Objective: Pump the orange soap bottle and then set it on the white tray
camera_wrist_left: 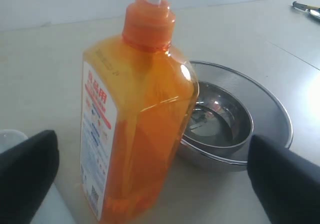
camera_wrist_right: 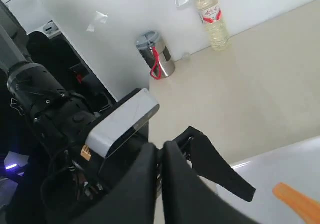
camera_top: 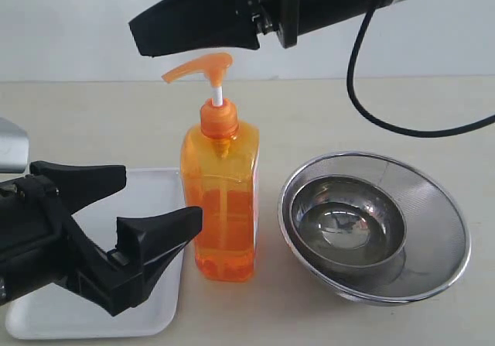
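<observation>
Currently the orange soap bottle (camera_top: 223, 207) stands upright on the surface (camera_top: 325, 121), off the white tray (camera_top: 147, 179), just right of the tray's right rim. Steel mesh bowl (camera_top: 433, 207) sits just right of the bottle, a smaller steel bowl (camera_top: 348, 222) inside it.

Left claw (camera_top: 160, 199): jaws wide apart, well above the tray, tips aimed at the bottle's lower body. From its wrist view the bottle sits between the two fingers (camera_wrist_left: 282, 179), neither one touching it.

Right claw (camera_top: 143, 38): jaws pressed together, holding nothing, reaching in from the right. It hovers just above the orange pump head (camera_top: 197, 67); a thin gap shows between them.
</observation>
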Motion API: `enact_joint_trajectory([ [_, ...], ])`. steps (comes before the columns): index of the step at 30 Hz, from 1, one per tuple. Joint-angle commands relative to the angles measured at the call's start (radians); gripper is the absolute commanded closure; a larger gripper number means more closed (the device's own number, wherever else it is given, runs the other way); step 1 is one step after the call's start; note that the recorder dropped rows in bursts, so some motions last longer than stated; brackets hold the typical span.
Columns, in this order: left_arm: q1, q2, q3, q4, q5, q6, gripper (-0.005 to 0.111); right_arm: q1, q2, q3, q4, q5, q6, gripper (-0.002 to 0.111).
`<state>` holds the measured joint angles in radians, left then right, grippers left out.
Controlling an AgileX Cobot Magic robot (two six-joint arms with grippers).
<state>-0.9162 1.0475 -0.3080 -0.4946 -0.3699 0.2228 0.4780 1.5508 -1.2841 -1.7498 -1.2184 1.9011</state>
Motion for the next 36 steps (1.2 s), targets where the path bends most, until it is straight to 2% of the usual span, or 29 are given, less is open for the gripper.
enact_joint_trajectory([
  [1,-0.003,-0.006,0.005,-0.001,-0.006,-0.008,0.012,0.015,-0.017,0.006,0.005,-0.003,0.091,0.108],
  [7,-0.003,-0.006,0.005,-0.001,-0.008,-0.008,0.012,0.043,-0.023,0.023,0.005,-0.003,0.124,0.108],
  [13,-0.003,-0.006,0.005,-0.001,0.002,-0.008,0.012,0.043,-0.114,0.212,0.005,0.021,-0.088,0.108],
  [19,-0.003,-0.006,0.005,-0.001,0.005,-0.008,0.012,0.043,-0.311,0.375,0.005,0.428,-0.239,0.108],
  [27,-0.003,-0.006,0.005,-0.001,0.005,-0.008,0.012,0.043,-0.477,0.474,0.005,0.891,-0.237,0.108],
  [29,-0.003,-0.006,0.005,-0.001,0.005,-0.008,0.012,0.043,-0.482,0.486,0.005,0.950,-0.220,0.108],
  [36,-0.003,-0.006,0.005,-0.001,0.000,-0.008,0.012,0.043,-0.482,0.495,0.005,0.975,-0.169,0.108],
])
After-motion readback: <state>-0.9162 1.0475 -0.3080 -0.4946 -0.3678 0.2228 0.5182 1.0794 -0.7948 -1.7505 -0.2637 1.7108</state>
